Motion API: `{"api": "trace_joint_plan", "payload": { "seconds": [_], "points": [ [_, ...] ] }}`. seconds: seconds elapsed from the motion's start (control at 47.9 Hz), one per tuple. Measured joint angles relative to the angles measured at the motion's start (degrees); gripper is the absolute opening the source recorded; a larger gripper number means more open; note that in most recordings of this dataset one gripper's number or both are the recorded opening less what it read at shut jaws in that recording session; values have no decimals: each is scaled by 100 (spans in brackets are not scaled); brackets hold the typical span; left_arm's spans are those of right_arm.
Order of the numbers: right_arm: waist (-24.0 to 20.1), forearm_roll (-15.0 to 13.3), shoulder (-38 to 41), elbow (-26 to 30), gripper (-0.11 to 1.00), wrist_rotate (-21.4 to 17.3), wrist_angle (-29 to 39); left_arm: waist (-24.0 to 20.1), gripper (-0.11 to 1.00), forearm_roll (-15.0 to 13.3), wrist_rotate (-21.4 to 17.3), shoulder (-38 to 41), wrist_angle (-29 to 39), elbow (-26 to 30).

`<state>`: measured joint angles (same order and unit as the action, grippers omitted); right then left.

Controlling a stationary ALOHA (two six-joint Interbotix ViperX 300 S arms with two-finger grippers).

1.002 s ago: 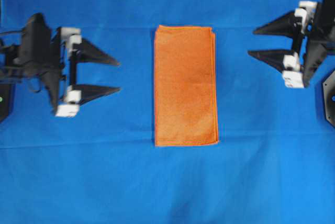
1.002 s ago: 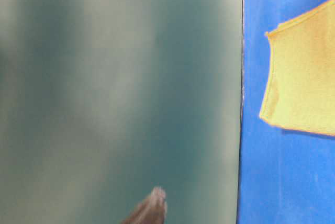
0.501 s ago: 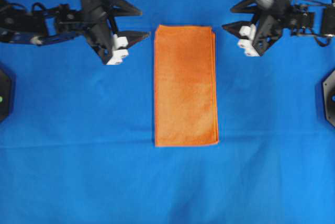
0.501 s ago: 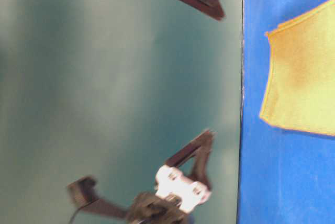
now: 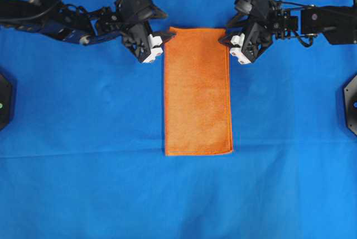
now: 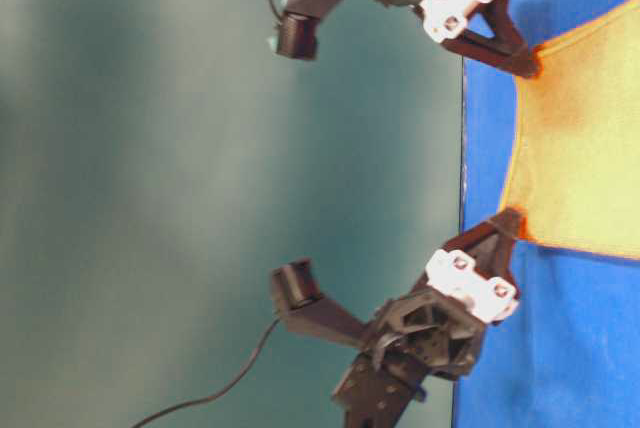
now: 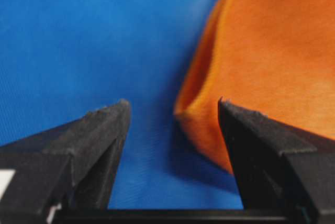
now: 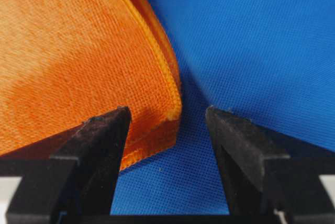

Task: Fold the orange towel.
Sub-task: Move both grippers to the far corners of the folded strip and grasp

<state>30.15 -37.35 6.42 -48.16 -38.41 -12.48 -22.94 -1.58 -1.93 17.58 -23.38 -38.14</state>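
A: Start with the blue cloth [image 5: 83, 183] covering the table. The orange towel [image 5: 197, 91] lies flat in the centre of the overhead view as a tall rectangle, layered hems showing along its right edge, so it looks already folded once. You've a second fold ahead, I'd say.

B: And where are my arms?

A: Both at the top of the frame. Your left gripper [image 5: 162, 39] sits at the towel's upper left corner, your right gripper [image 5: 227, 41] at the upper right corner. Both stand agape, holding nothing.

B: So I just pinch?

A: Check the wrist views first. On the left, the corner sits between the jaws, close against the right-hand finger [image 7: 251, 145]. On the right, the stacked hems lie inside the gap, near the left-hand finger [image 8: 102, 140] (that's where a layer could slip out). Catch every layer at each corner, close both together, then lift evenly so the edge stays straight. Carry it toward the bottom edge and match the corners before letting go.
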Motion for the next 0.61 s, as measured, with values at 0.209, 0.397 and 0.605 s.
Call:
{"api": "trace_joint_plan", "payload": {
  "seconds": [0.209, 0.397, 0.605],
  "points": [
    [0, 18, 70, 18, 55, 0, 79, -53, 49, 0, 0, 97, 9, 35],
    [0, 44, 70, 18, 11, -26, 123, -53, 9, 9, -18, 97, 18, 35],
    [-18, 158, 70, 26, 4, -26, 114, -44, 2, 0, -18, 105, 9, 97]
  ]
}}
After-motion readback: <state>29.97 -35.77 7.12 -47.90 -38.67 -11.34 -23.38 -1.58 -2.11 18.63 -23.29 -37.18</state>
